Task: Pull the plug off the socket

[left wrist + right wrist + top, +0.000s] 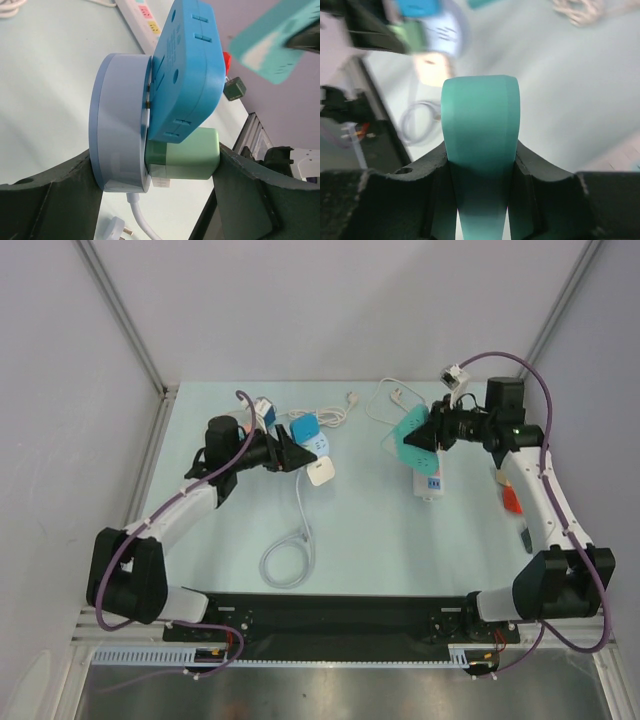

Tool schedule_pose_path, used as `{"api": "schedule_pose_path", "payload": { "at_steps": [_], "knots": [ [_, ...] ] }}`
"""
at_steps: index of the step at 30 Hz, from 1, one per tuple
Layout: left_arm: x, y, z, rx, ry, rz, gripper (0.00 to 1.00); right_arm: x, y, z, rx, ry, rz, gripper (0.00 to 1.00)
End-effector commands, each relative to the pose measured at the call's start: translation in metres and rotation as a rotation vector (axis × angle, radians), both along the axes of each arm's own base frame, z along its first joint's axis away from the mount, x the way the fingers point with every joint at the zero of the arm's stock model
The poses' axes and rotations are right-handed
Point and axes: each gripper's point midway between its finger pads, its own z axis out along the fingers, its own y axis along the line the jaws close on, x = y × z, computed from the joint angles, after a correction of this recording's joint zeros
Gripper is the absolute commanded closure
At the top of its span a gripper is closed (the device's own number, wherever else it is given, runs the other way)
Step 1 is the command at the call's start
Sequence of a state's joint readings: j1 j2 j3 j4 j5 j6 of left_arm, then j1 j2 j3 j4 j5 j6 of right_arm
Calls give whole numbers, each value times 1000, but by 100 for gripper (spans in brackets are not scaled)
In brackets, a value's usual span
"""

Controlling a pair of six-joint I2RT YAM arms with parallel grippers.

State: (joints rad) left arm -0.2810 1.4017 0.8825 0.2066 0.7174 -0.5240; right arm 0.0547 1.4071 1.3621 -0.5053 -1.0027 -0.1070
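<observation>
Pull step: your right gripper (430, 433) is clamping the teal plug (480, 115), now off the round socket; left gripper (292, 452) is pinching the round socket (117, 125). Next: carry the plug away and let it go.

No legible text or labels

Blue adapter (187, 70) in smooth matt plastic, socket (117, 125) in pale satin plastic, green plug (185, 152) soft-sheen plastic, teal adapter (480, 125) matt plastic, table (45, 75) smooth.
</observation>
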Motion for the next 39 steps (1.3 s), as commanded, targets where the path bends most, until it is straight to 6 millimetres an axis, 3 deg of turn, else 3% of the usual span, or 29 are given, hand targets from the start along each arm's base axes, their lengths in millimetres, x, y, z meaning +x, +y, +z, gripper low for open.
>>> {"api": "schedule_pose_path", "payload": {
  "at_steps": [1,6,7,9,10,11,12,14,16,23,31,39],
  "knots": [
    [-10,0,52,-56,-142,-30,100,20,-52,-17,-222,-117,-251,100],
    [-19,10,56,-7,-164,-12,100,59,-126,-35,-499,-261,-629,100],
    [-20,11,57,-1,-169,-9,100,72,-148,-29,-565,-314,-744,100],
    [-22,14,58,18,-185,-6,100,86,-167,-49,-679,-331,-798,100],
    [-25,15,56,28,-178,-5,100,96,-184,-47,-732,-357,-883,100],
    [-27,17,55,40,-185,-6,100,101,-191,-52,-776,-363,-904,100],
    [-29,18,53,50,-178,-6,100,111,-199,-70,-856,-352,-898,100],
    [-32,22,52,68,-193,2,100,125,-214,-68,-931,-406,-958,100],
    [-36,25,52,76,-201,4,100,137,-228,-81,-1034,-438,-998,100],
    [-40,33,39,92,-194,5,100,163,-256,-118,-1243,-466,-1031,100],
    [-41,33,31,89,-186,-2,100,179,-263,-150,-1211,-384,-1041,100],
    [-40,32,28,79,-175,-6,100,195,-279,-191,-1343,-372,-1048,94]
  ]
}}
